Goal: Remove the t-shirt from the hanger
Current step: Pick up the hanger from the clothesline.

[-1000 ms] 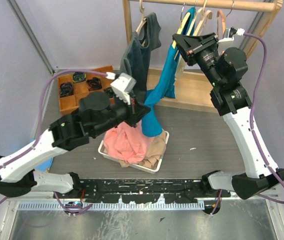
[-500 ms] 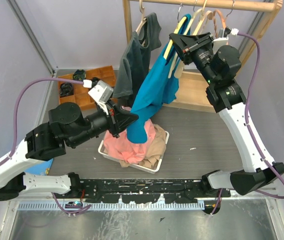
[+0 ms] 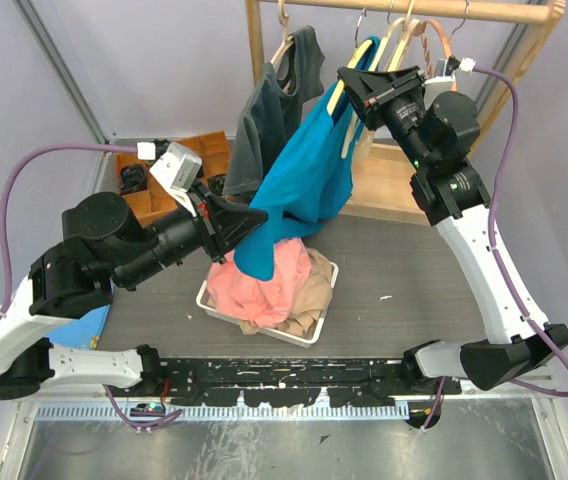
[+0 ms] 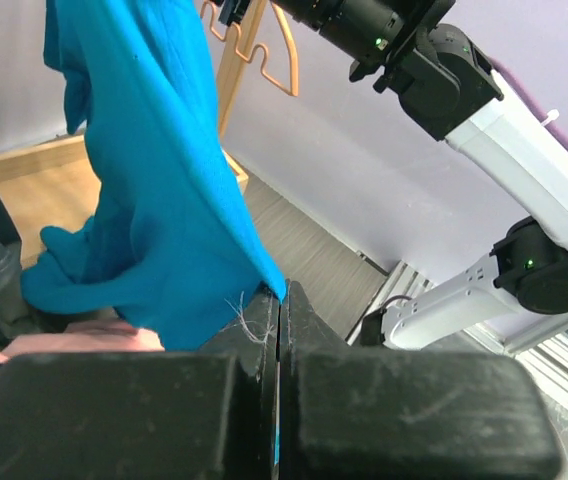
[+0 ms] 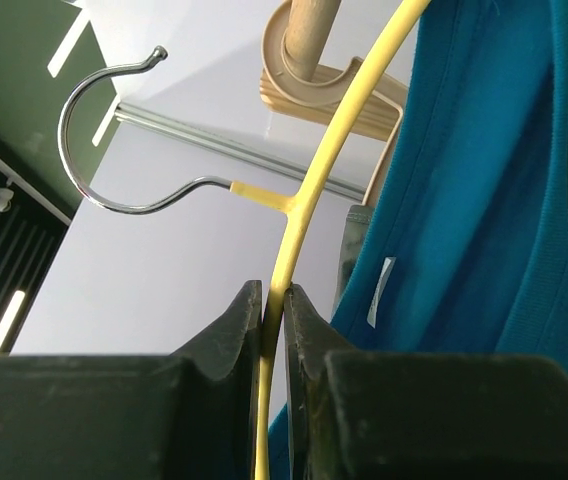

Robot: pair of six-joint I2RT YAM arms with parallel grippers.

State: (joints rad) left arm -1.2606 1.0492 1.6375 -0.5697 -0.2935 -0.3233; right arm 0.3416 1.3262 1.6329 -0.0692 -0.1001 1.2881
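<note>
A blue t-shirt point(image 3: 299, 180) hangs stretched from a yellow hanger point(image 3: 340, 92) down toward the lower left. My right gripper point(image 3: 352, 82) is shut on the yellow hanger's arm point(image 5: 286, 270), below its metal hook point(image 5: 114, 170). The shirt's collar with a white tag point(image 5: 469, 200) lies right of the fingers. My left gripper point(image 3: 249, 222) is shut on the shirt's lower edge point(image 4: 174, 200), pinched between its fingertips point(image 4: 264, 312).
A dark grey shirt point(image 3: 269, 110) hangs on a wooden hanger from the wooden rail point(image 3: 434, 8). A white basket point(image 3: 316, 325) holds pink and tan clothes. A wooden tray point(image 3: 136, 200) with black parts sits at the back left. More empty hangers point(image 3: 419, 35) hang on the rail.
My left gripper has moved left and back, pulling the blue shirt's lower edge away from the basket. The shirt is stretched wider. The right gripper stays on the hanger.
</note>
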